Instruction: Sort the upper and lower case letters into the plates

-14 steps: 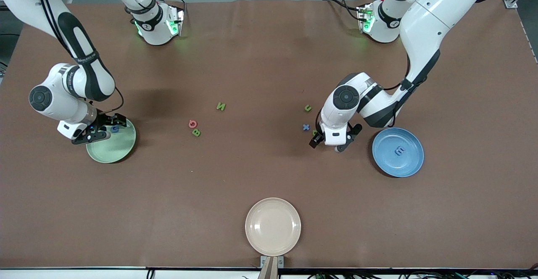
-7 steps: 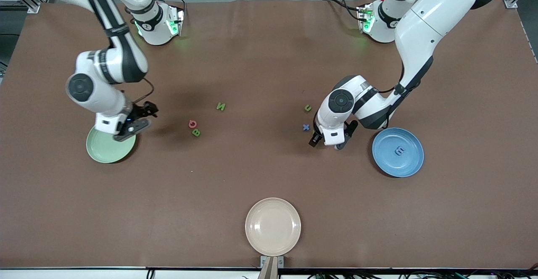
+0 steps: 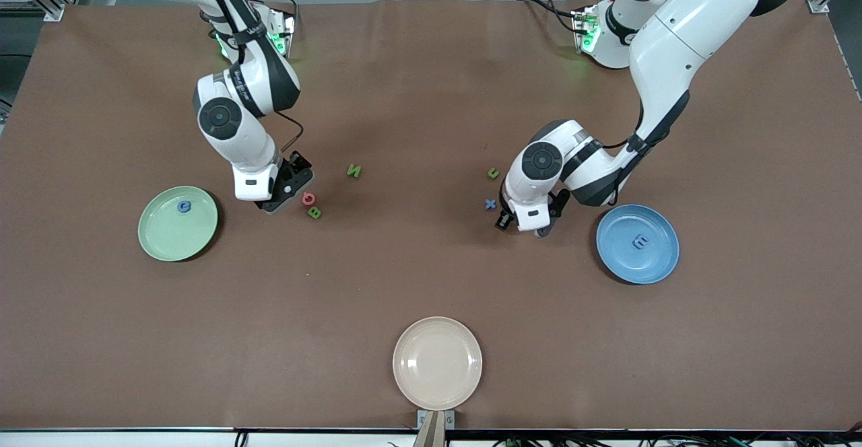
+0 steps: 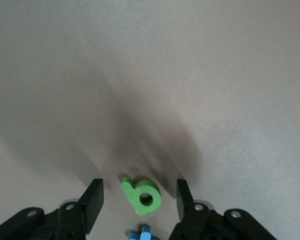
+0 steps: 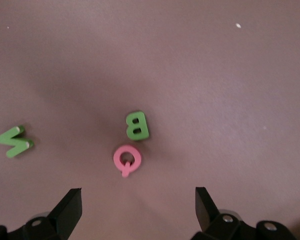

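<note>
Left gripper point(image 3: 522, 223) low over the brown table covering point(image 3: 431, 97), just beside the mid-blue round plate point(image 3: 637, 244). In the left wrist view, black fingers point(image 4: 94, 204) apart, straddling a small chunky green lower-case letter point(image 4: 141, 195) without visible contact; tip of a blue letter x point(image 4: 142, 232) just beside it. In the front view, blue x at point(image 3: 490, 204), a green letter point(image 3: 493, 173) farther from the camera. One dark blue letter point(image 3: 638, 242) lying in the blue plate.

Right gripper point(image 3: 279, 198) over the table just beside the pink-red letter Q point(image 3: 308, 198). In the right wrist view, fingers point(image 5: 70, 210) spread wide, nothing between them; pink Q point(image 5: 126, 159) and green capital B point(image 5: 137, 125) touching or nearly so, green N point(image 5: 14, 141) well apart. In the front view, B point(image 3: 314, 213) nearer the camera than Q, N point(image 3: 354, 171) farther.

Pale mint green round plate point(image 3: 178, 223) toward the right arm's end, holding one blue letter point(image 3: 184, 207). Cream-white round plate point(image 3: 437, 363) nearest the camera.
</note>
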`<state>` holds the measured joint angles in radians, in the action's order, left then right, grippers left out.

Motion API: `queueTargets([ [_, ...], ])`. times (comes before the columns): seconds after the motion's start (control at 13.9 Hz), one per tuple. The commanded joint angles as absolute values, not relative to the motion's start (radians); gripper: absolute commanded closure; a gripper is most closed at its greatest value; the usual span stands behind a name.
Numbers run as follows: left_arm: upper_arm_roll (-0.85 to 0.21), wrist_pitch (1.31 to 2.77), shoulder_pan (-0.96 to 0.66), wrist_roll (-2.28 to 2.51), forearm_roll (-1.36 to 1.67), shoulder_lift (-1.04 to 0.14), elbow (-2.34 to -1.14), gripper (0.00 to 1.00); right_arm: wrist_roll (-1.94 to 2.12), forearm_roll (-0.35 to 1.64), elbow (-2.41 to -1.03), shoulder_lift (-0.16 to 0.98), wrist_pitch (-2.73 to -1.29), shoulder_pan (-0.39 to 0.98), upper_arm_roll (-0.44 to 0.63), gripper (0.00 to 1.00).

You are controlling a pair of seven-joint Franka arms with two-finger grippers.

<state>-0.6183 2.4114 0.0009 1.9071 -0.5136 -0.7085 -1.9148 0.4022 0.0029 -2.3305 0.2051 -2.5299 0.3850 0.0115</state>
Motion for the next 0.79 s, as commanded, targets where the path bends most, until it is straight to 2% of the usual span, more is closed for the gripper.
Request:
queueTargets([
  [0.0, -0.609, 2.402, -0.014, 1.937, -0.534, -0.707, -1.911, 0.44, 0.408, 0.006, -2.376, 0.25, -2.653, 0.409, 0.023, 0.0],
  [0.29, -0.606, 2.402, -0.012, 1.936, -0.534, -0.71, -1.911, 0.66, 0.407, 0.008, -2.384, 0.313, -2.701, 0.417, 0.021, 0.0],
  [0.36, -0.597, 2.401, -0.014, 1.934, -0.534, -0.709, -1.91, 0.75, 0.405, 0.008, -2.384, 0.321, -2.706, 0.42, 0.021, 0.0],
  [0.43, -0.595, 2.401, -0.012, 1.933, -0.534, -0.707, -1.908, 0.83, 0.405, 0.009, -2.385, 0.328, -2.717, 0.422, 0.021, 0.03],
  [0.58, -0.597, 2.398, -0.006, 1.928, -0.534, -0.701, -1.898, 0.99, 0.405, 0.009, -2.385, 0.342, -2.729, 0.426, 0.021, 0.18],
  [0.72, -0.598, 2.303, 0.005, 1.919, -0.535, -0.687, -1.846, 1.0, 0.403, 0.008, -2.384, 0.363, -2.756, 0.433, 0.021, 0.22],
])
